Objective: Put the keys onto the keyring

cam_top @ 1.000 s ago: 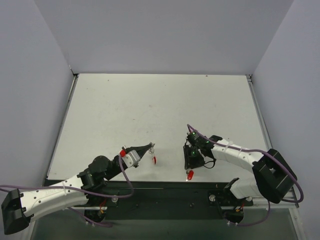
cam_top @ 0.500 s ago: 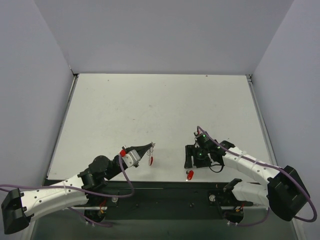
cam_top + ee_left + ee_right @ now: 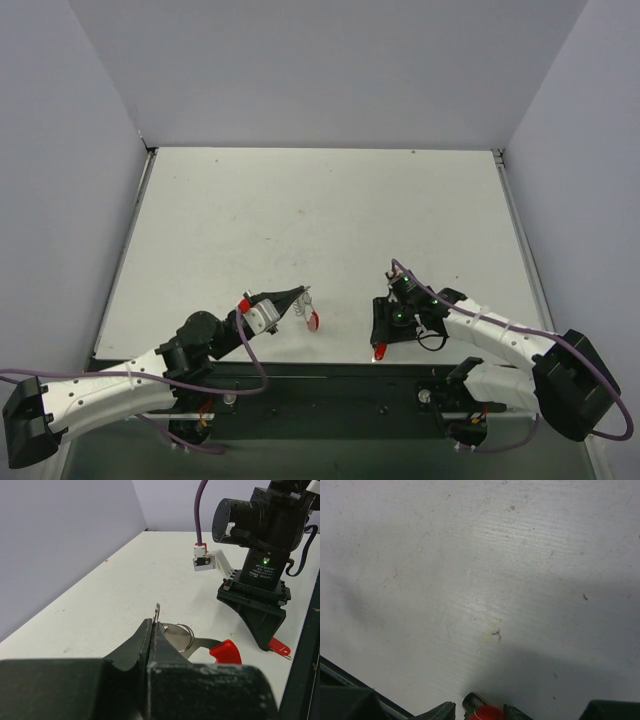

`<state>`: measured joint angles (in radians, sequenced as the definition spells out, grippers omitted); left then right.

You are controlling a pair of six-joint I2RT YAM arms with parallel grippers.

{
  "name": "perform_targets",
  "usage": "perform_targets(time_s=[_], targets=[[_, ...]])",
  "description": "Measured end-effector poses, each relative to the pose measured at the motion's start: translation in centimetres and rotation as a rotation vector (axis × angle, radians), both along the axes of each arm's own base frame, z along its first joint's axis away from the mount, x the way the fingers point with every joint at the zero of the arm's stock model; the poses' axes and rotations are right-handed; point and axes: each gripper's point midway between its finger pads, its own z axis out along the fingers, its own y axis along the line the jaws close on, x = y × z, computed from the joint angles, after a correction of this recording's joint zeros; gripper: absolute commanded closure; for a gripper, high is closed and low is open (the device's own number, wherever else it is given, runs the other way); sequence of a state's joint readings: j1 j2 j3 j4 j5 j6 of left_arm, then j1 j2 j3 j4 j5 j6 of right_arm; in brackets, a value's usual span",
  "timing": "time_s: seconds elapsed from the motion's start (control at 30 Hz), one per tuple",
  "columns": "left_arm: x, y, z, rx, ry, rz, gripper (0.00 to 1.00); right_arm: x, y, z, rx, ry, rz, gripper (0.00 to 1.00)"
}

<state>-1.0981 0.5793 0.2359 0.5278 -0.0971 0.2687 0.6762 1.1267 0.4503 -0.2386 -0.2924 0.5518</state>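
Top external view, read left to right. The left gripper is shown clamped shut on the keyring, a silver split ring pinched at its rim and held well above the table, with its free side turned toward the right arm. A red-headed piece is carried on that free side. It is judged to be a key already threaded, though this cannot be confirmed.

The loose key is found to the right of the ring and well apart from it, lying flat on the table close to the near edge. In the left wrist view its thin shaft is seen pointing away from the ring, toward that edge.

The right gripper is poised directly over the key, fingers pointing down. In the right wrist view the red head is framed between the two parted fingertips, with a sliver of table visible on one side, so no firm grip is judged to be made yet.

The right arm is by far the nearer to the key. The coming pick is therefore judged to depend on the jaws being closed across the head, square to the shaft.
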Motion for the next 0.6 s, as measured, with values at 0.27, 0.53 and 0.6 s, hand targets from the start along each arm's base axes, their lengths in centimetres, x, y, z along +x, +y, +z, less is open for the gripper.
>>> perform_targets(time_s=[0.27, 0.53, 0.6], targets=[[0.01, -0.04, -0.08, 0.002, 0.001, 0.0, 1.0, -0.26, 0.52, -0.54, 0.02, 0.008, 0.0, 0.97], [0.02, -0.04, -0.09, 0.003, 0.001, 0.0, 1.0, -0.13, 0.75, -0.51, 0.024, 0.001, 0.003, 1.0], [0.02, -0.03, -0.1, 0.003, 0.002, 0.0, 1.0, 0.04, 0.8, -0.36, 0.024, -0.005, 0.003, 1.0]])
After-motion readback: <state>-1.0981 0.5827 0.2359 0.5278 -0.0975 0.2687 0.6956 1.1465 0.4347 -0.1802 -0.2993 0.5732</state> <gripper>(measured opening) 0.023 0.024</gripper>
